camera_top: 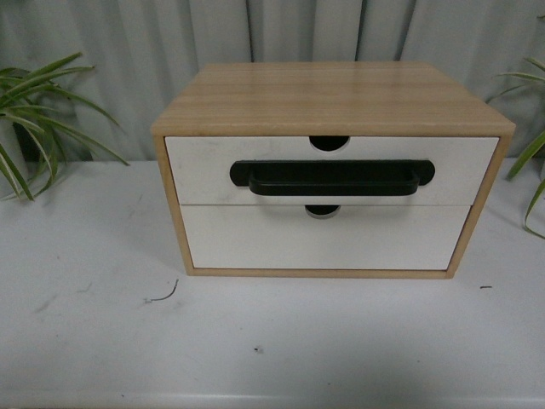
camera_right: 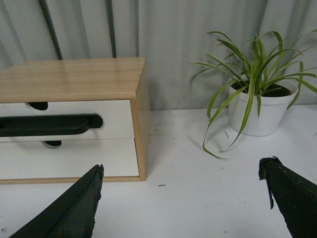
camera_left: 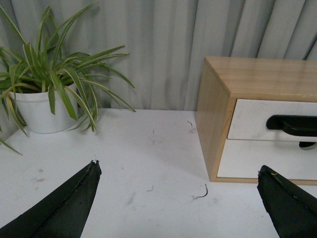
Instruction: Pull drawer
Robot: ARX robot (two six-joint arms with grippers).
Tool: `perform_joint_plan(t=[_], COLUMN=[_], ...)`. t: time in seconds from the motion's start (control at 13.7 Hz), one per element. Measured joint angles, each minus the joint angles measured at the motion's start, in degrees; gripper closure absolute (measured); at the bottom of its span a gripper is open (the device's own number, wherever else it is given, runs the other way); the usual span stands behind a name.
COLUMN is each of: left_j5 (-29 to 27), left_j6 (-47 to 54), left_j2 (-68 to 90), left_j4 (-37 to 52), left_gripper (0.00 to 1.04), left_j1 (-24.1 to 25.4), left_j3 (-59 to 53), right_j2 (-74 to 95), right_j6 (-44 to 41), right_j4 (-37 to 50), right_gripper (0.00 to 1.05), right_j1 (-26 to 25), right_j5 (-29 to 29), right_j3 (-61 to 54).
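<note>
A light-wood cabinet (camera_top: 332, 95) stands on the white table. Its upper drawer (camera_top: 204, 166) has a white front, a long black bar handle (camera_top: 332, 178) on an oval backplate, and a half-round notch (camera_top: 329, 142) in the top edge; it sits flush and closed. The same drawer (camera_left: 250, 119) shows in the left wrist view and again, as drawer (camera_right: 116, 116), in the right wrist view. My left gripper (camera_left: 178, 168) hangs open over the table, off the cabinet's left front corner. My right gripper (camera_right: 182, 171) is open off its right front corner. Neither arm appears in the front view.
Below sits a plain white drawer front (camera_top: 324, 239) without a handle. A potted plant in a white pot (camera_left: 37, 111) stands left of the cabinet, another potted plant (camera_right: 257, 111) to its right. Grey curtain (camera_top: 272, 30) hangs behind. A small dark wire scrap (camera_top: 163, 296) lies on the table.
</note>
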Motion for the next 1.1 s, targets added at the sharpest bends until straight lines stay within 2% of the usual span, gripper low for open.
perform_joint_plan(t=[0.37, 0.44, 0.51, 0.58, 0.66, 0.73, 0.95, 1.1], left_j5=[0.00, -3.61, -15.78, -25.46, -30.62, -31.12, -22.32, -17.55], left_j6=[0.00, -1.66, -7.54, -14.32, -17.88, -19.41, -19.54, -16.46], left_j2=[0.00, 1.07, 8.74, 16.41, 19.17, 22.71, 42.16, 57.37], left_j4=[0.00, -4.55, -15.08, -18.36, -15.78, -11.19, 6.43, 15.41], left_gripper=[0.07, 0.07, 0.07, 0.07, 0.07, 0.07, 0.07, 0.07], left_j1=[0.00, -1.20, -7.56, -11.54, -10.88, -9.03, -3.80, -2.23], left_j3=[0.00, 1.14, 6.34, 10.05, 10.34, 10.86, 16.87, 26.49], right_j2=[0.00, 1.25, 7.76, 13.92, 19.43, 27.32, 51.95, 65.26], right_j6=[0.00, 1.60, 3.85, 4.85, 4.98, 4.81, 2.58, 0.24], right_j4=[0.00, -2.71, 0.90, 6.86, 13.09, 20.68, 40.37, 43.98], right_gripper=[0.06, 0.06, 0.06, 0.06, 0.06, 0.06, 0.06, 0.06], right_j1=[0.00, -1.14, -2.82, -3.63, -3.80, -3.74, -2.23, -0.96], right_j5=[0.00, -3.02, -6.54, -8.48, -8.92, -9.05, -8.41, -7.82], right_j3=[0.00, 0.68, 1.07, 1.53, 2.75, 4.74, 13.44, 22.45])
